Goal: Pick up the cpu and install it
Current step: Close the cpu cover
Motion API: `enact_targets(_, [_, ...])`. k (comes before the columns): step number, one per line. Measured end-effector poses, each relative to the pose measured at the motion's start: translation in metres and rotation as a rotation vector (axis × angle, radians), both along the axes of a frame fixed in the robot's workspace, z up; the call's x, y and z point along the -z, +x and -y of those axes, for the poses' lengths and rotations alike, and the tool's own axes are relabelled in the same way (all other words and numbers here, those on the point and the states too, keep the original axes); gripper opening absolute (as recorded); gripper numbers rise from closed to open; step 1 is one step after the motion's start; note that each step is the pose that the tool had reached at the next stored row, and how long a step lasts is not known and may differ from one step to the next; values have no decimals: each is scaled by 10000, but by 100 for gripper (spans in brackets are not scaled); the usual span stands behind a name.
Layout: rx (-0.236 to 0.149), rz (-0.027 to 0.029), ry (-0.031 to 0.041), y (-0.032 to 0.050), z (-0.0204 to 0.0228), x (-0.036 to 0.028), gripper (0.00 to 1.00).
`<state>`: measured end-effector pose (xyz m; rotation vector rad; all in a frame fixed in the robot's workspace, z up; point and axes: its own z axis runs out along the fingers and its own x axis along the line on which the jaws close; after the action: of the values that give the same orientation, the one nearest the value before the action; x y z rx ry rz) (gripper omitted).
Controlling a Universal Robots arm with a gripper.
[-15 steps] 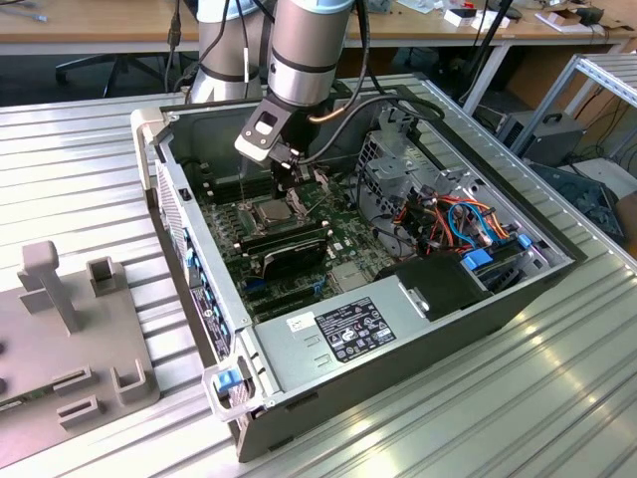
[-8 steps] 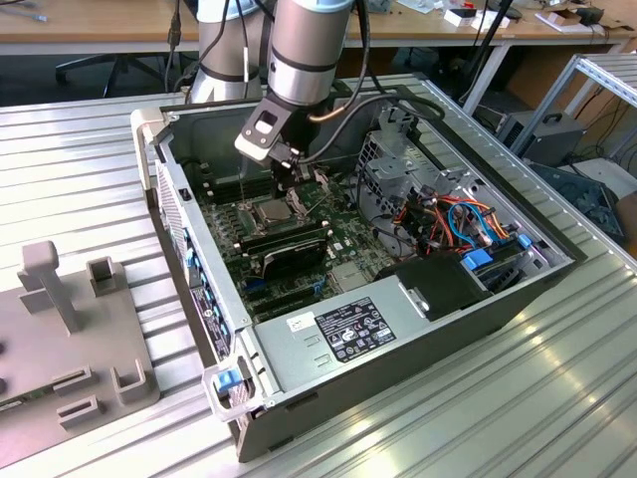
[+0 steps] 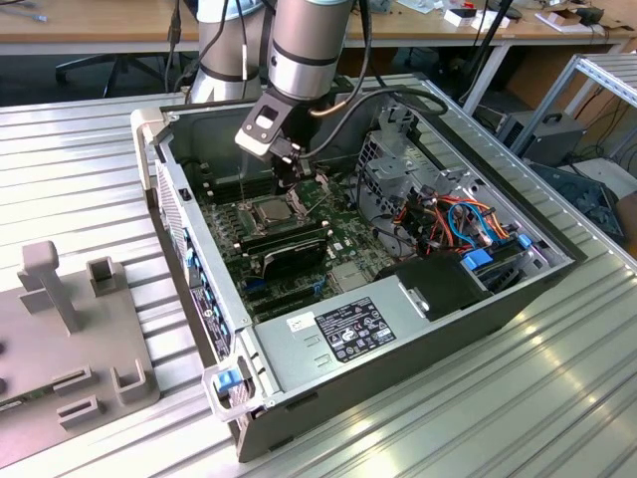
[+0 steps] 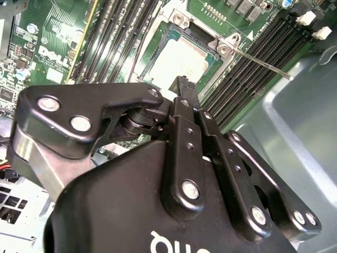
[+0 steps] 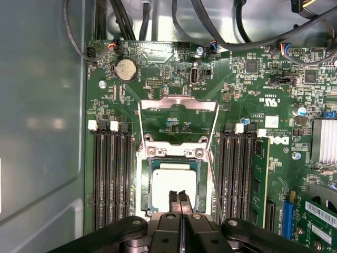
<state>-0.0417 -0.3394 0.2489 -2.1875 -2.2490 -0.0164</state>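
Standing by the open grey computer case (image 3: pixel 418 368), I'd say the placing step is about finished: the small square silvery-grey cpu (image 5: pixel 172 179) lies flat in its dark socket (image 5: pixel 149 179) on the green motherboard (image 5: pixel 253 84), the hinged metal frame (image 5: pixel 177 103) swung up. The black gripper (image 5: pixel 178 196) hangs just over the chip's edge, fingers pressed together on nothing. Anything further calls for a gentle touch, since the chip is unclamped

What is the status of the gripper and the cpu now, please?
Gripper shut, empty, low over the cpu. Cpu lying in the socket, hinged frame raised. Nothing seen between gripper and cpu.
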Motion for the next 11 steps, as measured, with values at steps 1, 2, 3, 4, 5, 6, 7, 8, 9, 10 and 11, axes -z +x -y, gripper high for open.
enact_targets(1, [0,0,0,0,0,-4,11])
enact_targets(2, [0,2,3,0,0,-5,11])
enact_targets(3, [0,2,3,0,0,-6,11])
enact_targets(4, [0,2,3,0,0,-6,11])
enact_targets(5, [0,0,0,0,0,-11,11])
enact_targets(6, [0,1,1,0,0,-14,11])
enact_targets(7, [0,0,0,0,0,-15,11])
enact_targets(8, [0,0,0,1,0,-15,11])
enact_targets(9, [0,0,0,2,0,-15,11])
enact_targets(10, [-1,0,0,3,0,-15,11])
enact_targets(11, [0,0,0,5,0,-15,11])
